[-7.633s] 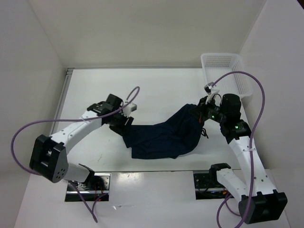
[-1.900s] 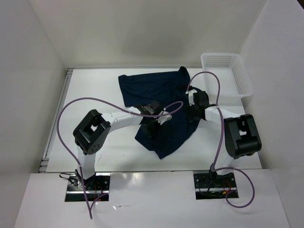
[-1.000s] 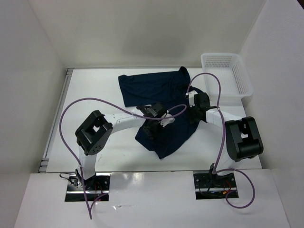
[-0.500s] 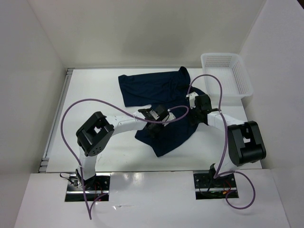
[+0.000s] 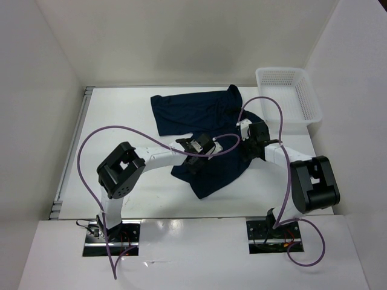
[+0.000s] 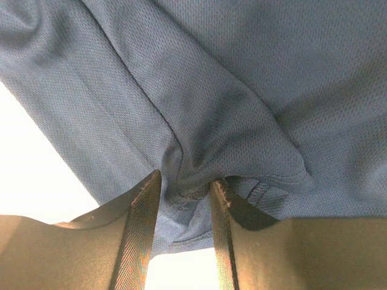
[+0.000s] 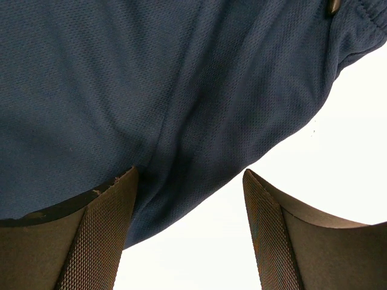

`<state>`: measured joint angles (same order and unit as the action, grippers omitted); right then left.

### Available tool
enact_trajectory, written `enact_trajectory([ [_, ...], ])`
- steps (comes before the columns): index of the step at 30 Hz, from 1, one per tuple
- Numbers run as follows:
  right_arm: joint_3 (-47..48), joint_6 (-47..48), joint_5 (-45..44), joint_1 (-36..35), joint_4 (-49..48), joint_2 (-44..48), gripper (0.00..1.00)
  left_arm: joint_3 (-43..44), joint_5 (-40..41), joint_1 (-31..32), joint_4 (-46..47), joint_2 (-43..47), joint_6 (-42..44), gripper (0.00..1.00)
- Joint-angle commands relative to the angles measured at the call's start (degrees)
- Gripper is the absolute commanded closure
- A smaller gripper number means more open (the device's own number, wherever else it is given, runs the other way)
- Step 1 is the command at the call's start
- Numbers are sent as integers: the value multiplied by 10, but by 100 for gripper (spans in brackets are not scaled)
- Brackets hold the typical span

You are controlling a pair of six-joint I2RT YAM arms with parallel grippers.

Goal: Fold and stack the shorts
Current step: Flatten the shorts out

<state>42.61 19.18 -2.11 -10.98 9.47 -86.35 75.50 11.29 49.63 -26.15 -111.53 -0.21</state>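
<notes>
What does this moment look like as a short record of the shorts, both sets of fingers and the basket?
shorts: dark blue, lying rumpled mid-table, not neatly folded
left fingers: part open around a fold of the shorts
right fingers: apart, at the shorts' edge
basket: white, far right, apart from the shorts

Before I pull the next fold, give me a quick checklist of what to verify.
1. Left gripper gripping the shorts: not yet, a fold is bunched between its part-open fingers.
2. Right gripper gripping: not ok, jaws stand open over the fabric edge.
3. Shorts lying flat: not ok, rumpled between the grippers.
4. Basket apart from the shorts: ok.
</notes>
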Motion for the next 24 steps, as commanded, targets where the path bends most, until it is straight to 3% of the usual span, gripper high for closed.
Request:
enact_trajectory([
  [1,-5,11,10,3,-3,27,25,17,13,-2,-28,12,2,54],
  [7,-10,17,15,3,-3,27,25,15,-23,-2,-84,37,2,52],
  [19,-10,17,26,3,2,37,25,18,-14,-23,-67,30,2,52],
  [24,-16,17,26,3,2,43,25,13,-8,-23,-56,19,2,63],
])
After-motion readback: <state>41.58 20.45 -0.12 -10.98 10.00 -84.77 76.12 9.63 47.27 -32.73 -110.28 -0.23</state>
